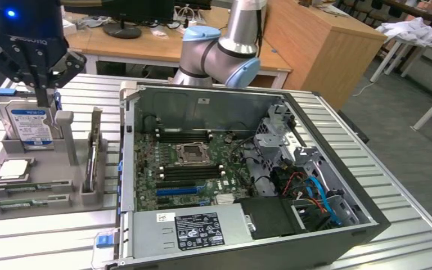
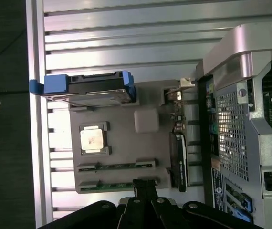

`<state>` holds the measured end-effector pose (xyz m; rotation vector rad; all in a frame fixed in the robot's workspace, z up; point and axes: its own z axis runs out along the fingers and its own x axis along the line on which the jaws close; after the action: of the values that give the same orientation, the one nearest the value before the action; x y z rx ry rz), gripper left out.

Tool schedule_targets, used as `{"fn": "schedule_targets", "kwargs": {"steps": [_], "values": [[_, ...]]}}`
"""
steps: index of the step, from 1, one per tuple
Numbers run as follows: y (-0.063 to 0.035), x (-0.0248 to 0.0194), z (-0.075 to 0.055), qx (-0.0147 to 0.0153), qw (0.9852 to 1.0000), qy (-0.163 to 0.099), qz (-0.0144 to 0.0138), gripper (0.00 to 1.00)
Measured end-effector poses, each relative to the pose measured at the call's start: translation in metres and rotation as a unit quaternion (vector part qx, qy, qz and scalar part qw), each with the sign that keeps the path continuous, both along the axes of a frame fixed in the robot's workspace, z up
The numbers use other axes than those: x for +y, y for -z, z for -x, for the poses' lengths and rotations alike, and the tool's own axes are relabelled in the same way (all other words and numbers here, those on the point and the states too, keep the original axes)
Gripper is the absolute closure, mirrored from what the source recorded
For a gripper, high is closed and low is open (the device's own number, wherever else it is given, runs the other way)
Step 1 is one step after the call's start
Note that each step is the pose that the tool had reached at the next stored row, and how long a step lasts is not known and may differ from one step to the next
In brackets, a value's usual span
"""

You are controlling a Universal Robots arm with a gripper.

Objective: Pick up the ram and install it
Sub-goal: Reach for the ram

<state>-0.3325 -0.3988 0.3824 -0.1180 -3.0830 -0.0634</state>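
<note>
**Closed pincer above the parts tray, ram untouched in its slots**

I see my gripper (image 1: 46,97) hanging above the grey tray (image 1: 72,198), over the end where the ram lies. Its fingers are pressed together and hold nothing. In the wrist view the gripper (image 2: 145,187) looks down on the tray (image 2: 126,143).

The ram (image 1: 27,188) lies on the tray at the end opposite the hard drive, just past a square processor (image 1: 9,169). It is two thin green sticks lying flat in parallel slots, and the wrist view shows the ram (image 2: 117,165) more clearly.

To the exterior view's right of the tray stands the open computer case (image 1: 351,185).

I judge a stick light and stiff but fragile. I would grip it across its thin long edges near the middle, keeping off the chips and contacts.
</note>
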Motion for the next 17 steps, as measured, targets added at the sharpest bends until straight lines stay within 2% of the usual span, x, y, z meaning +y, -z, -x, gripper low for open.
{"fn": "schedule_targets", "kwargs": {"steps": [12, 17], "values": [[0.0012, 0.0, 0.025, 0.0039, 1.0, 0.0, 0.0, 0.89], [0.0015, 0.0, 0.029, 0.0053, 1.0, 0.0, 0.0, 0.89]]}}
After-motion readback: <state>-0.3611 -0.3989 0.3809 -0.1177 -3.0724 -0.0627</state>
